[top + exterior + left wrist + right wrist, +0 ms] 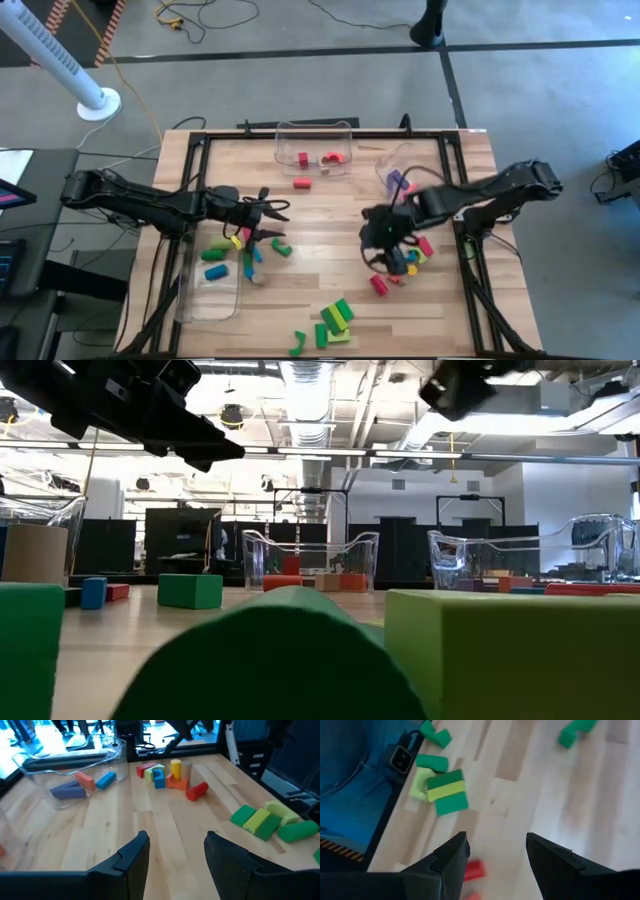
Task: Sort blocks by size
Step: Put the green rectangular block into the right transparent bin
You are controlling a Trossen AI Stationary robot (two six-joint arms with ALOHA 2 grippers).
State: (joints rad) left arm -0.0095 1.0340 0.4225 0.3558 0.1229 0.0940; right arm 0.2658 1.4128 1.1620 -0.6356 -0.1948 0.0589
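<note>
Blocks lie in loose groups on the wooden table: a green pile (335, 320) near the front edge, a mixed group (245, 250) at the left, and another mixed group (412, 258) at the right. My left gripper (270, 215) hovers open over the left group, with nothing between its fingers (175, 837). My right gripper (385, 255) hangs open above the table beside the right group, tilted down and holding nothing (495, 840). A red block (474, 869) lies on the table below it, and the green pile (442, 792) lies farther off.
Three clear bins stand on the table. The far middle one (315, 132) holds red blocks, and the far right one (65, 767) holds purple, orange and blue blocks. The third (210, 295) is at the near left. A black frame (470, 250) runs along the table's sides.
</note>
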